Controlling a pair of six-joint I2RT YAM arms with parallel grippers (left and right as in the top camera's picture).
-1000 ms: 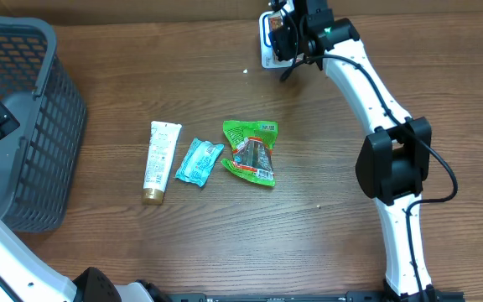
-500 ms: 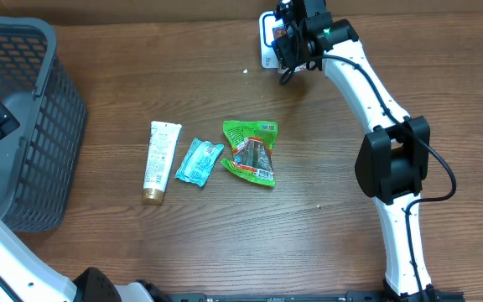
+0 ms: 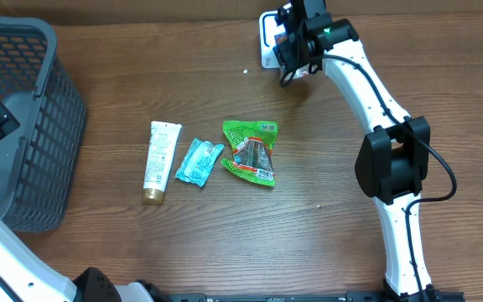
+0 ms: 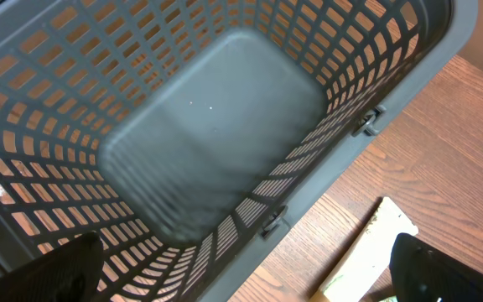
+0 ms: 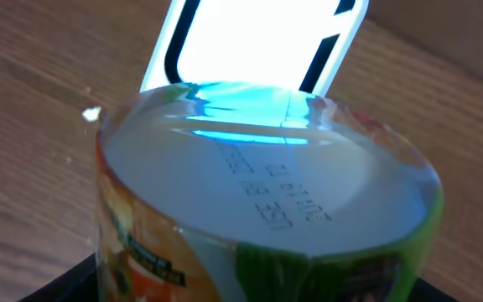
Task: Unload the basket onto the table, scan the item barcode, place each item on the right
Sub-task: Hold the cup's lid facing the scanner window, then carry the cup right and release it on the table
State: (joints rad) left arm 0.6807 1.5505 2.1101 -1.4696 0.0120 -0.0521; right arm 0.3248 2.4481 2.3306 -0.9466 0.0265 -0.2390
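Observation:
My right gripper [image 3: 296,44] is at the far edge of the table, shut on a round cup [image 5: 267,201] with a white base and an orange and green printed side. The cup's base faces the scanner [image 5: 258,42], a white glowing panel close in front of it. From overhead the scanner [image 3: 267,38] shows just left of the gripper, and the cup is mostly hidden by the wrist. My left gripper [image 4: 248,273] hangs open over the rim of the grey basket [image 4: 392,92], holding nothing.
A white tube [image 3: 159,162], a light blue packet [image 3: 199,161] and a green snack bag [image 3: 253,151] lie in a row mid-table. The grey basket [image 3: 23,126] stands at the left edge. The tube's end [image 4: 367,252] shows beside the basket.
The right gripper with the cup has shifted and tilted slightly in front of the scanner. The left arm and the items on the table have not moved.

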